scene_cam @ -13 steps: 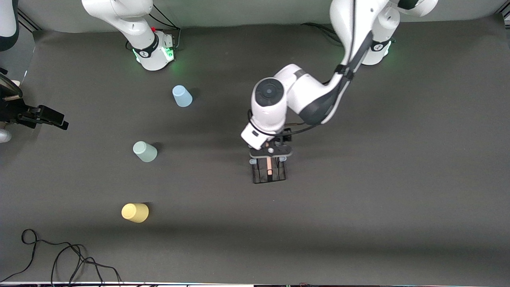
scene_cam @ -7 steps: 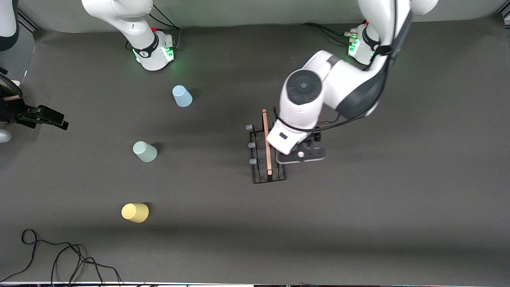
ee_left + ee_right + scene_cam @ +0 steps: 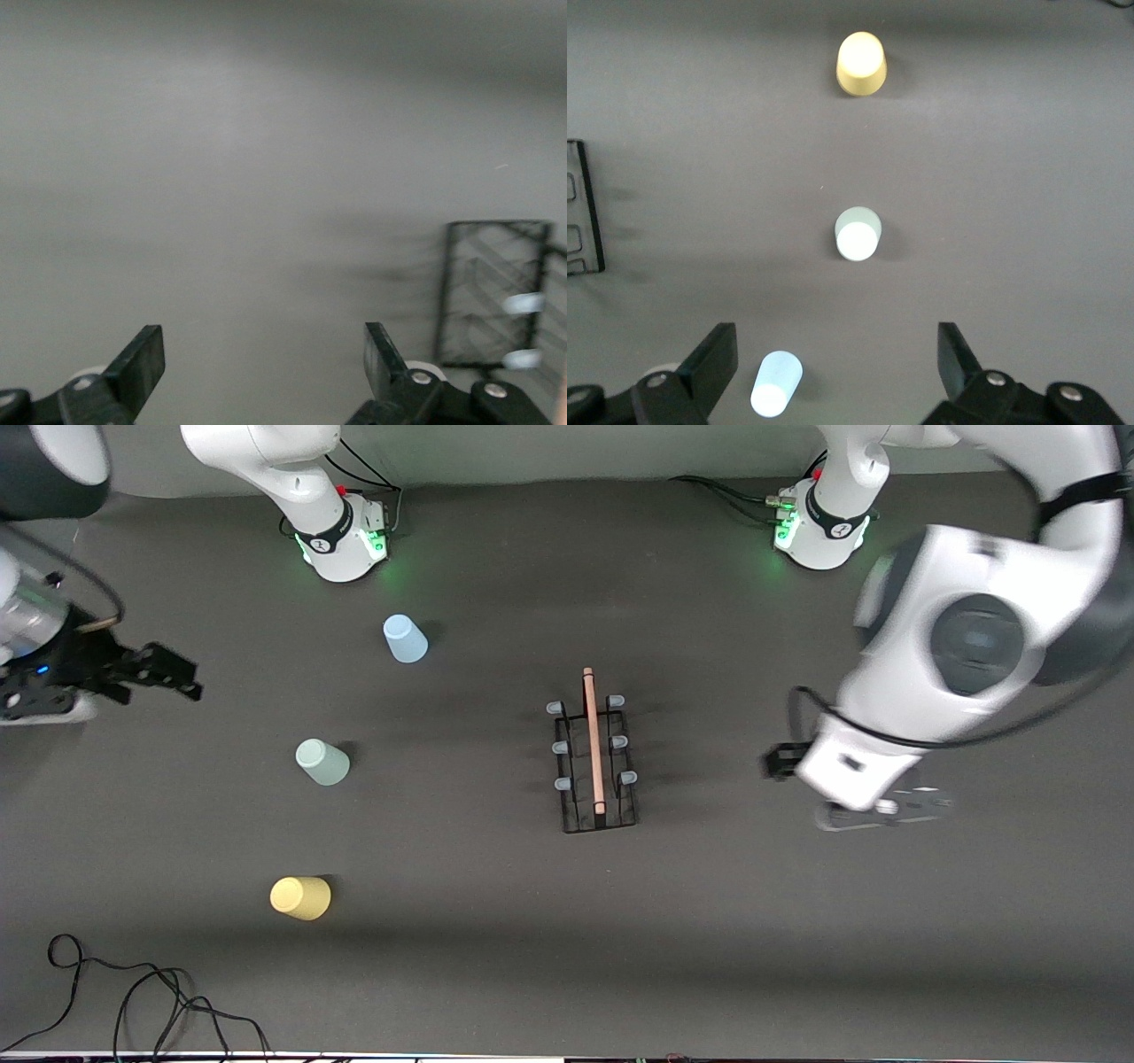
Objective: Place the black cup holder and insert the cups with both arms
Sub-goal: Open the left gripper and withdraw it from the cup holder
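While the black cup holder (image 3: 593, 760) stands upright on the table (image 3: 797, 921) about midway between the two arms' ends, nothing touches it: its wooden handle runs along the top and the six pale-tipped pegs stick out clear on both sides, which suits sliding cups onto them. That placement step looks done.

All three cups sit upside down on the table toward the right arm's end, well apart from the rack. Farthest from the front camera is the light blue cup (image 3: 405, 638), the pale green cup (image 3: 322, 762) is nearer, and the yellow cup (image 3: 300, 897) is nearest. Standing rim-down leaves their tapered sides free for a pinch from above.

With its claw spread wide and empty, the left gripper (image 3: 886, 812) hangs over bare table toward the left arm's end, beside the rack, out of the way. Near the table's edge at the right arm's end, the right gripper (image 3: 168, 673) is also apart and empty, with the cups in its wrist view, so it seems best placed to fetch one.
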{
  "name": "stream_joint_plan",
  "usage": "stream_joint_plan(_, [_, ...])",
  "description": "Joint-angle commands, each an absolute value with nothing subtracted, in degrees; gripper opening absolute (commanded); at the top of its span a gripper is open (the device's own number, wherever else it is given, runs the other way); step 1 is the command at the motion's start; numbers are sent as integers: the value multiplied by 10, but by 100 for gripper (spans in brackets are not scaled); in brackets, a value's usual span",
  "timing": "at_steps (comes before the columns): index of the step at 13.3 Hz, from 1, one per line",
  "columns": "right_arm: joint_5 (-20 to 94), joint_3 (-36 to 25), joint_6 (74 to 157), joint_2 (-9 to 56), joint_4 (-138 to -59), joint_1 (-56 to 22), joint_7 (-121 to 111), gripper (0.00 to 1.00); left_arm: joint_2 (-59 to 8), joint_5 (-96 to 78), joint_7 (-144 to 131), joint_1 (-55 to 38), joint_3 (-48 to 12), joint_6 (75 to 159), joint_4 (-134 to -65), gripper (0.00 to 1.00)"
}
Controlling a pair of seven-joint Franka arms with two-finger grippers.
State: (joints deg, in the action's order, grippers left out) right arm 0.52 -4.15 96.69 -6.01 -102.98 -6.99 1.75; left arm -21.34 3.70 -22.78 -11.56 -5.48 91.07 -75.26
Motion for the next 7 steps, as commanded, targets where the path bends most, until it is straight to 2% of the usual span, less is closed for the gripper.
stream_joint_plan(1, [1, -47, 995, -141, -1130, -74, 13, 100, -151, 34, -125, -33, -60, 882, -795, 100])
stream_joint_plan(3, [-11, -49, 1013, -142, -1154, -73, 1, 100, -94, 31, -81, 15, -61, 881, -847, 99])
stream_joint_plan(4, [-11, -52, 1043, -142, -1177, -73, -17, 100, -53, 31, -43, 25, -59, 895, -898, 98])
stream_joint_plan(6, [-11, -64, 1126, -138, -1247, -73, -25, 100, 16, 26, 30, 69, -60, 945, -984, 99])
stream_joint_plan(7, [-11, -64, 1175, -133, -1283, -75, -26, 100, 19, 23, 37, 77, -60, 940, -983, 100])
